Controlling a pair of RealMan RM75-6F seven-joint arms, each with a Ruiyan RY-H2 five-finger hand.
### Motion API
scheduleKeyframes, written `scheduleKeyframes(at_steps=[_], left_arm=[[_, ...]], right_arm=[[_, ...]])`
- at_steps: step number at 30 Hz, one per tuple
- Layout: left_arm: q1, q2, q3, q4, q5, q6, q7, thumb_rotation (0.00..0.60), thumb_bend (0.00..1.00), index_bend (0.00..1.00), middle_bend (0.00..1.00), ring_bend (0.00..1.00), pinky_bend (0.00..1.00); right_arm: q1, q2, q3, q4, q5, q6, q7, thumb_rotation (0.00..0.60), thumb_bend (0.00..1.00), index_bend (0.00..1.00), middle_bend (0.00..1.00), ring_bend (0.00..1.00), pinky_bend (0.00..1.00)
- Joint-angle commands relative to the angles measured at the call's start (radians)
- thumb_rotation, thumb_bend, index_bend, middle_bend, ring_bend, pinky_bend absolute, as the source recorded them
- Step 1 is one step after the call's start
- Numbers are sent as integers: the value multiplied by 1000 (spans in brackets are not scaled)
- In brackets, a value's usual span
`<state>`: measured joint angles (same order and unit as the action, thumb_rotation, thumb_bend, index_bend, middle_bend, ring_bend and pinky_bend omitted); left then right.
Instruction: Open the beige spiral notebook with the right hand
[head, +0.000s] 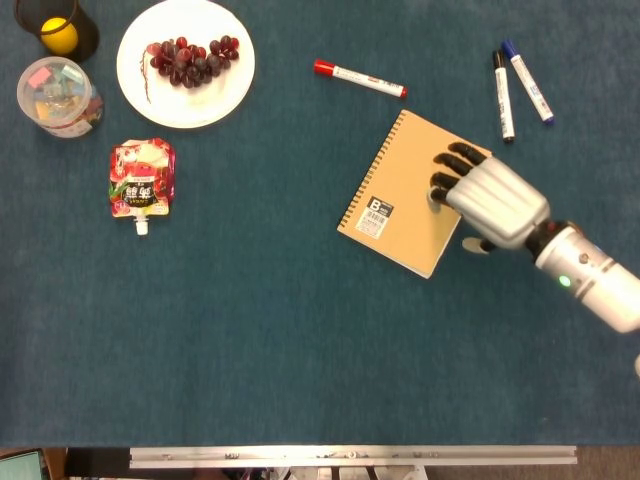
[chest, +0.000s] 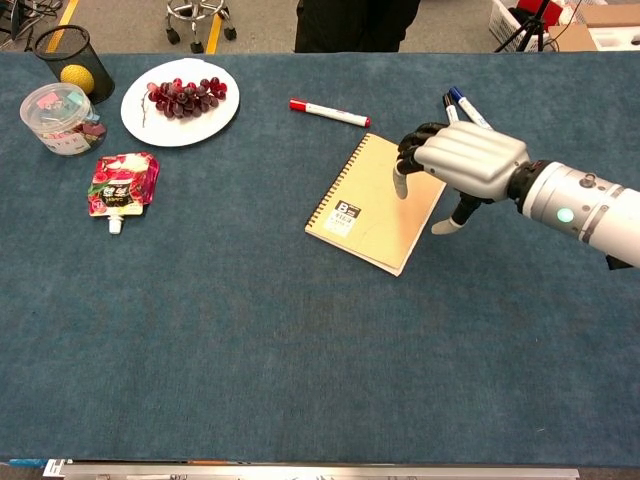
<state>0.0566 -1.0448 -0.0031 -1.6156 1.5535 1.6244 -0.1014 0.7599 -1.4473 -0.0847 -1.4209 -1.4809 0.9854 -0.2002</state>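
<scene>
The beige spiral notebook (head: 398, 195) (chest: 365, 205) lies closed and tilted on the blue table, with its spiral along the left edge and a small label near the lower left corner. My right hand (head: 492, 202) (chest: 465, 165) is over the notebook's right edge. Its fingers are bent downward, their dark fingertips (head: 447, 172) at or just above the cover near that edge. The thumb (head: 474, 245) sticks out apart, off the notebook. The hand holds nothing. My left hand shows in neither view.
A red marker (head: 360, 80) lies above the notebook; a black marker (head: 503, 95) and a blue marker (head: 527, 80) lie just beyond the hand. Far left are a plate of grapes (head: 130, 80), a clear jar (head: 60, 97), a pouch (head: 142, 178) and a black cup (head: 88, 35).
</scene>
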Motion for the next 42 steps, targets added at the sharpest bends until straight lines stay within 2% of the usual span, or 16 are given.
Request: scheduleKeyframes(at_steps=[1, 6, 15, 25, 42], left_arm=[[1, 1, 1, -1, 3, 2, -1, 600, 408, 185, 146, 117, 90], [2, 1, 1, -2, 5, 5, -2, 600, 408, 185, 146, 117, 89], [4, 4, -1, 2, 2, 7, -10, 600, 408, 185, 146, 117, 90], [5, 13, 4, 6, 5, 1, -48, 600, 408, 185, 146, 117, 90], [3, 14, 6, 11, 4, -7, -59, 600, 408, 185, 146, 117, 90]], right_arm=[[-29, -29, -30, 56, -57, 28, -3, 600, 9, 456, 382, 155, 140], [-43, -70, -35, 110, -91, 33, -13, 600, 9, 456, 382, 155, 140], [-53, -166, -5, 230, -122, 48, -18, 600, 15, 456, 382, 155, 140], [-45, -217, 18, 299, -133, 30, -12, 600, 26, 458, 382, 155, 140], [-39, -257, 37, 372, -136, 8, 19, 600, 226, 460, 382, 155, 140]])
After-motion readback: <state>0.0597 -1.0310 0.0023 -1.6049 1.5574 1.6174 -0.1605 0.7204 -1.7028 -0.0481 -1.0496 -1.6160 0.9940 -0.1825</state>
